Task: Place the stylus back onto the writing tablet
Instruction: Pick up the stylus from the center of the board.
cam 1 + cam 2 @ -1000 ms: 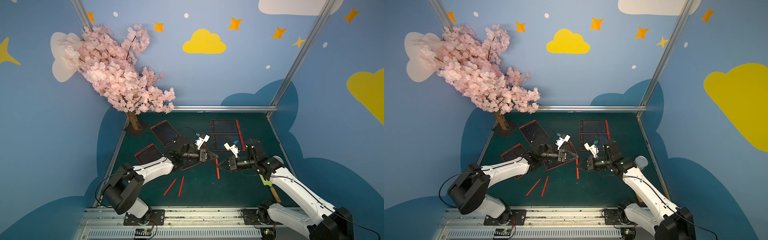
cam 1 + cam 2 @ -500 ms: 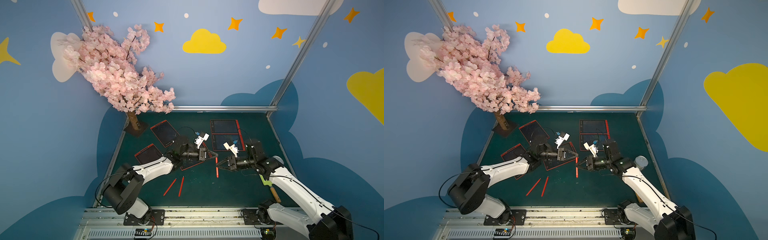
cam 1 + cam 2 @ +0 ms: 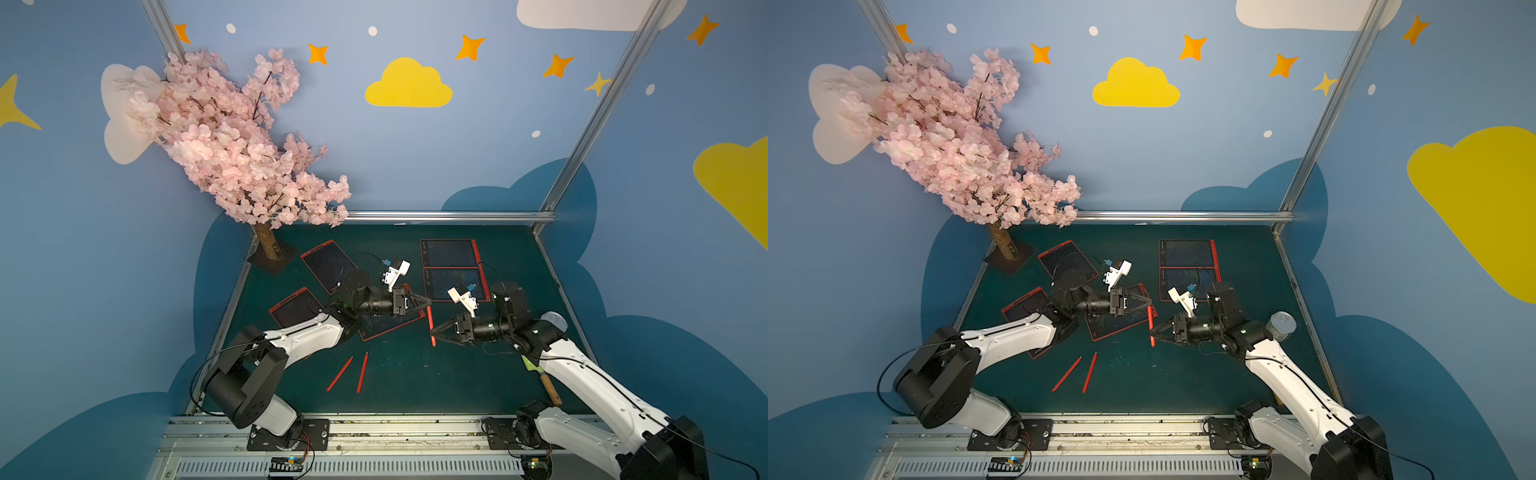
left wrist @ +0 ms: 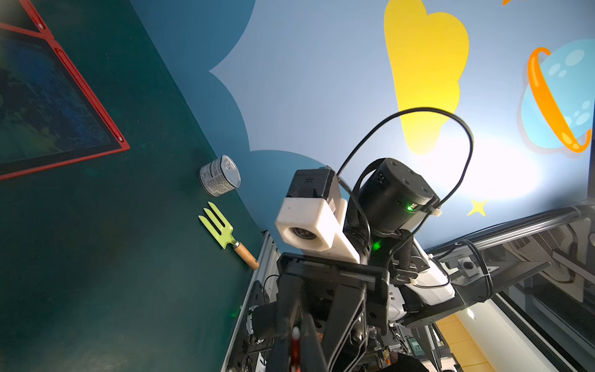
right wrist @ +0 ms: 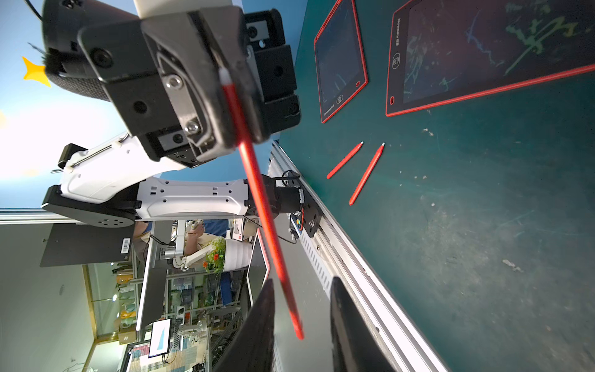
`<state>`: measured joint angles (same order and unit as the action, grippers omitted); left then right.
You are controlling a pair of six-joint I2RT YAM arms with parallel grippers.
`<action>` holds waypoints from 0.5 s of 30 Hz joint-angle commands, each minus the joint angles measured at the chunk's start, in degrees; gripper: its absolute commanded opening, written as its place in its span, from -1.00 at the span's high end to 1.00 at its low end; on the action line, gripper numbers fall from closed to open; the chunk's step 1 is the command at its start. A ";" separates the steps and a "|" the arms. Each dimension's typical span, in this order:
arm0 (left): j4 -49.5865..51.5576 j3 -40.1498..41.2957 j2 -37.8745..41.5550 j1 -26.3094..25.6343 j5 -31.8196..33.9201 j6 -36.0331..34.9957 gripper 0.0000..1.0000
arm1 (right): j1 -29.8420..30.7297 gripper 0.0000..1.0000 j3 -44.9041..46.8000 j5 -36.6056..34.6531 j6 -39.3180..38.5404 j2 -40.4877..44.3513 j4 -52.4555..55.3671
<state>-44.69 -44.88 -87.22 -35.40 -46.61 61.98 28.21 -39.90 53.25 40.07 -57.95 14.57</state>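
A red stylus hangs upright above the green mat between my two arms. My left gripper is shut on the stylus near its white-tipped upper end. My right gripper stands open; the stylus runs down between its jaws with a gap on each side. A red-framed writing tablet lies tilted below my left wrist, partly hidden by the arm.
Several more red-framed tablets lie on the mat. Two loose red styluses lie near the front. A tin can and a garden fork sit by the right edge. A blossom tree stands back left.
My left gripper has shut on the stylus's upper end. My right gripper, shut on the stylus before, has opened and let go of it.
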 commanded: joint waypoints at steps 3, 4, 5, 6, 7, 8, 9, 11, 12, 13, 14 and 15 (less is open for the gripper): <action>-4.42 1.34 1.39 0.57 0.47 2.65 0.95 | 0.23 0.41 0.79 1.42 1.66 0.74 -3.59; -4.72 1.46 1.37 0.63 0.47 2.87 0.95 | 0.28 0.41 0.79 1.46 1.88 0.58 -3.90; -4.93 1.42 1.29 0.73 0.46 3.09 0.95 | 0.39 0.40 0.72 1.57 2.06 0.48 -4.25; -5.06 1.51 1.27 0.82 0.53 3.17 0.95 | 0.52 0.41 0.66 1.50 2.19 0.31 -4.48; -5.21 1.55 1.26 0.81 0.55 3.41 0.95 | 0.54 0.41 0.54 1.45 2.15 0.15 -4.46; -5.66 1.76 1.20 0.87 0.78 3.71 0.95 | 0.62 0.41 0.44 1.41 2.22 -0.09 -4.46; -6.16 1.76 1.10 0.92 0.90 4.12 0.95 | 0.78 0.42 0.36 1.45 2.20 -0.30 -4.52; -7.13 1.74 0.69 0.94 0.90 4.86 0.95 | 1.06 0.43 0.26 1.46 2.18 -0.57 -4.58; -7.77 1.82 0.49 1.05 0.92 5.29 0.95 | 1.16 0.45 0.26 1.42 2.20 -0.58 -4.61; -8.23 1.78 0.26 1.04 0.86 5.59 0.95 | 1.24 0.48 0.18 1.33 2.22 -0.64 -4.63; -8.52 1.82 0.13 1.07 0.98 5.84 0.95 | 1.30 0.52 0.13 1.24 2.20 -0.67 -4.64; -8.80 1.77 -0.02 1.09 0.99 6.05 0.95 | 1.45 0.54 0.09 1.09 2.20 -0.67 -4.59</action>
<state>-50.06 -43.35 -87.00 -34.61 -45.76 66.67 29.17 -39.75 53.87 42.39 -58.39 11.20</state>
